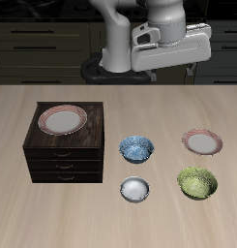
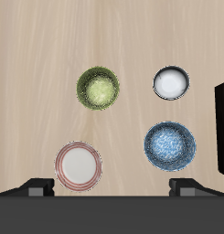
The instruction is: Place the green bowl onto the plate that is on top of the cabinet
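Wooden counter [image 1: 110, 218]: green bowl [image 1: 197, 182] sited right of centre, untouched. Hand [image 2: 112, 187] held high above, opened, nothing grasped. Approach step judged; move over to bowl required next.

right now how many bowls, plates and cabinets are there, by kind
bowls: 3, the green bowl, a blue bowl and a white bowl
plates: 2, the plate on the cabinet and a second plate on the table
cabinets: 1, the cabinet
total: 6
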You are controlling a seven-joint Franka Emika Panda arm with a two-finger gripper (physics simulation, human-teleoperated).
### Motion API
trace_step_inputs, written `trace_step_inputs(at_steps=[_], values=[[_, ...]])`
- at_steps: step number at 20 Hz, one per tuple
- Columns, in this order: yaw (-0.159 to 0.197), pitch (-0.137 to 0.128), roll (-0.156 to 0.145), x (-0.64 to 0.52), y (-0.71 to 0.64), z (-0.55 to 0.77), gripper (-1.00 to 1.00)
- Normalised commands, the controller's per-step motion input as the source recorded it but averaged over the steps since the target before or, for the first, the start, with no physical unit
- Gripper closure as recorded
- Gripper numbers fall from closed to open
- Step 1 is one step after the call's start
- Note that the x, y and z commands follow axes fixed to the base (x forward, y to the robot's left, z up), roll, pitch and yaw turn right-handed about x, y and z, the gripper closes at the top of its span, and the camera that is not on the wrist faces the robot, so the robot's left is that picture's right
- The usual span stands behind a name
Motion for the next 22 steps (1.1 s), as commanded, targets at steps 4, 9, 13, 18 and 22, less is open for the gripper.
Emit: trace_step_inputs(at_steps=[4, 9, 13, 18, 22], values=[[-0.010, -0.013, 0.011, 0.27, 0.19, 0.12, -1.00], [-0.012, -0.001, -0.012, 0.28, 0.06, 0.04, -1.00], [0.012, -0.046, -0.025, 0.31, 0.06, 0.11, -1.00], [-0.031, -0.004, 0.008, 0.18, 0.04, 0.04, -1.00], [0.007, 0.000, -0.051, 0.21, -0.06, 0.01, -1.00]])
